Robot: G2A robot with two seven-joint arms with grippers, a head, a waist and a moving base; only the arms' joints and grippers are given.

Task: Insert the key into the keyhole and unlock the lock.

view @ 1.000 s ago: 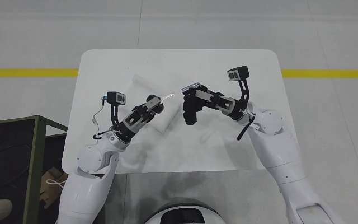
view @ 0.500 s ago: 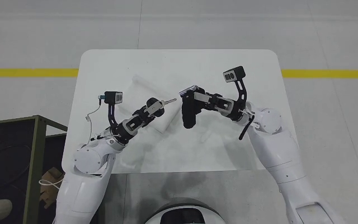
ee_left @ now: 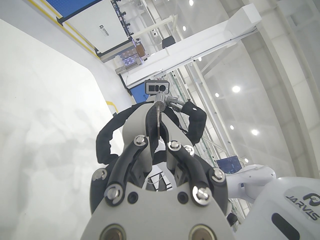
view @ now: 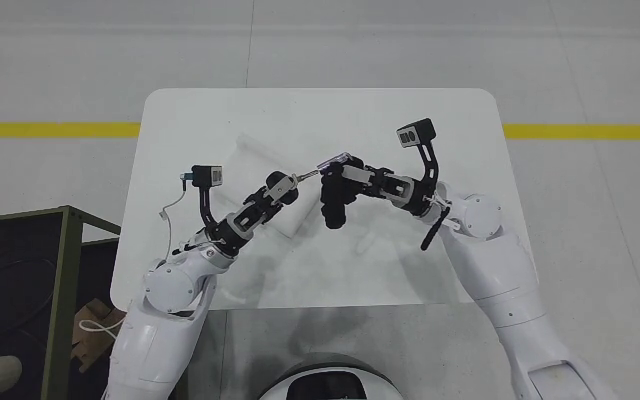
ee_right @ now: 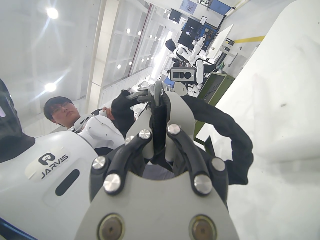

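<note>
Above the middle of the white rounded-corner table (view: 420, 260), the left gripper (view: 284, 186) is clamped on the flat bow of a small silver metal key (view: 306, 177), whose shaft points toward the right gripper (view: 336, 172). That gripper, with black-sleeved fingers (ee_left: 195, 118), is closed around a small silver metal padlock (view: 333, 160) held off the table. The key's tip meets the padlock, though whether it sits inside the keyhole cannot be told; a flat white rectangular pad (view: 250, 170) lies under the left arm.
</note>
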